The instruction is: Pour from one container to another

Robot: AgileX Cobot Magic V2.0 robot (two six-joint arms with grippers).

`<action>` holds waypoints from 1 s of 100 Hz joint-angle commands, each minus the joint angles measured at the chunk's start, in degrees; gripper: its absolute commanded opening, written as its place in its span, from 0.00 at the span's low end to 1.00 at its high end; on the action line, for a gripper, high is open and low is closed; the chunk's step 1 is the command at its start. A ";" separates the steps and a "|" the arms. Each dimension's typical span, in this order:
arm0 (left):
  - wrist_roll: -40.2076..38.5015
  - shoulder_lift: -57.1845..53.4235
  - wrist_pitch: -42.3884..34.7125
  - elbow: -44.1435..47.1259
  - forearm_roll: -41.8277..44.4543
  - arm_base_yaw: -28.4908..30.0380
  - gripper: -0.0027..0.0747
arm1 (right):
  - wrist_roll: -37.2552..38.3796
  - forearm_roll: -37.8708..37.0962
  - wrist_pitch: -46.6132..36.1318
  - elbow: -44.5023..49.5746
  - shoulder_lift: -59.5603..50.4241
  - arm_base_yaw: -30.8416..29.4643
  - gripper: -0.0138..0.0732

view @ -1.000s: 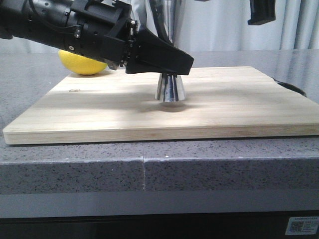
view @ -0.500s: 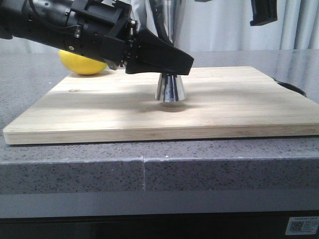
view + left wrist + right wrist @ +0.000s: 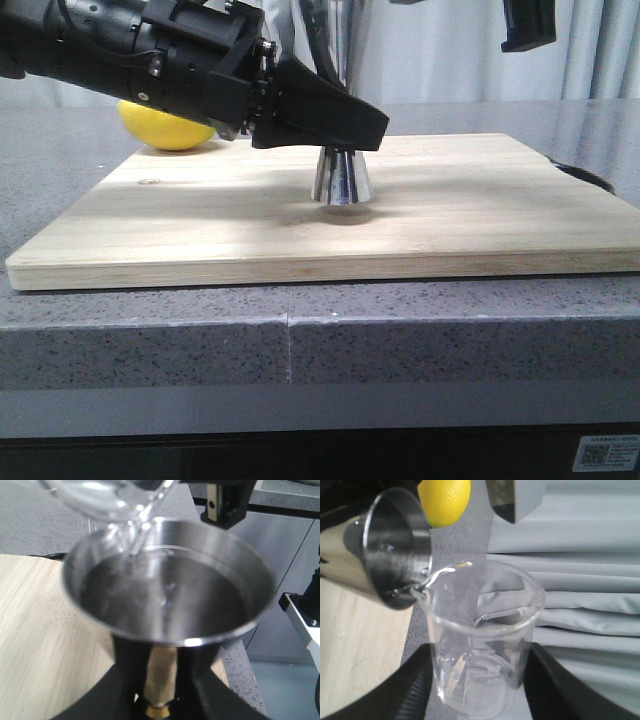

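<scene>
The steel jigger (image 3: 342, 178) stands on the wooden board (image 3: 200, 220), and my left gripper (image 3: 160, 680) is shut on its gold-tinted waist. In the left wrist view its upper cup (image 3: 165, 595) holds clear liquid. Tilted above that cup is the clear glass beaker (image 3: 105, 500), its lip over the rim, with a thin clear stream (image 3: 132, 542) running down. My right gripper (image 3: 480, 685) is shut on the beaker (image 3: 480, 640), whose lip touches the rim of the jigger (image 3: 385, 550). From the front, the beaker is out of view above the frame.
A yellow lemon (image 3: 165, 125) lies on the grey counter behind the board's far left corner. A black part of my right arm (image 3: 527, 25) hangs at the top right. A dark object (image 3: 585, 175) shows past the board's right edge. Grey curtains hang behind.
The black part of the right arm at the top of the front view has hardly moved. The left gripper and the jigger have not moved.
</scene>
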 commanded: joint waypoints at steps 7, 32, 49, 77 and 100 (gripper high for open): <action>-0.11 -3.41 5.13 -1.64 -4.28 -0.35 0.02 | 0.04 0.61 0.39 -2.13 -2.26 -0.07 0.45; -0.11 -3.41 5.13 -1.64 -4.28 -0.35 0.02 | 0.04 7.55 0.39 -2.13 -2.26 -0.07 0.45; -0.11 -3.41 5.13 -1.64 -4.28 -0.35 0.02 | 0.04 13.03 0.39 -2.13 -2.26 -0.07 0.45; -0.11 -3.41 5.13 -1.64 -4.28 -0.35 0.02 | 0.04 21.95 0.39 -2.13 -2.36 -0.07 0.45; -0.11 -3.41 5.13 -1.64 -4.28 -0.35 0.02 | 0.04 30.90 0.06 -2.13 -3.80 -0.07 0.45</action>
